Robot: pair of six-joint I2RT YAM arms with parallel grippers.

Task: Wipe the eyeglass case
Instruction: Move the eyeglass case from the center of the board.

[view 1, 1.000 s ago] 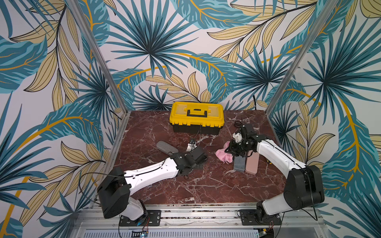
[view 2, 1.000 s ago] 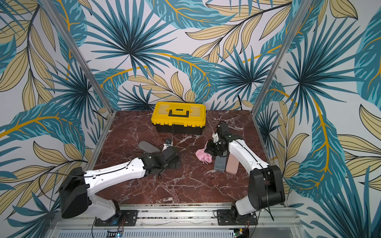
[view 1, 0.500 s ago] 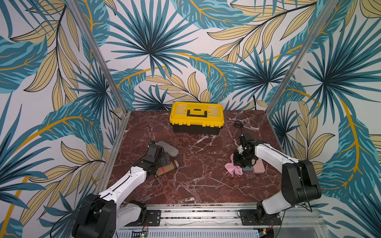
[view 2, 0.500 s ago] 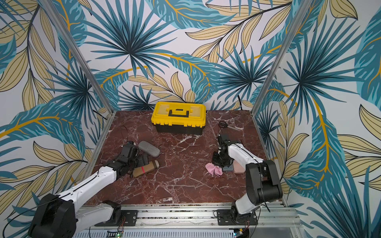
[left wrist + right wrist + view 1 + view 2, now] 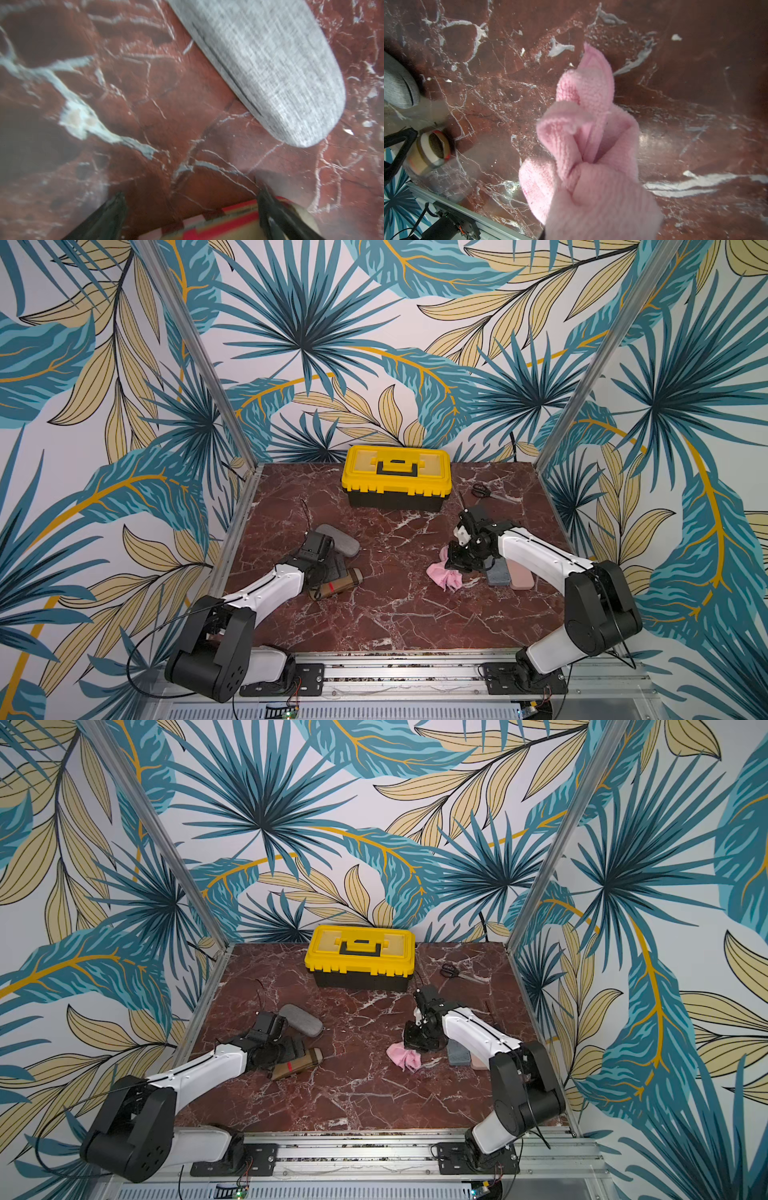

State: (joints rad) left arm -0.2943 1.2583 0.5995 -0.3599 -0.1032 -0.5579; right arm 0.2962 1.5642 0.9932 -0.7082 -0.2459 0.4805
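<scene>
I am finding no text, brand, number or sign that I can read in any view. The tan case is showing a red band on its side, and in the left wrist view that band is coming through only as blurred red stripes, without legible letters. The yellow toolbox is likewise giving me nothing legible.

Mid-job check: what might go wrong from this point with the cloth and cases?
The left tool is open over the tan case, with the grey case close by, so closing may catch only an edge or nudge either one. The right tool pinches the cloth in a bunch. Little flat fabric is free, so a wipe may rub tool on case.
</scene>
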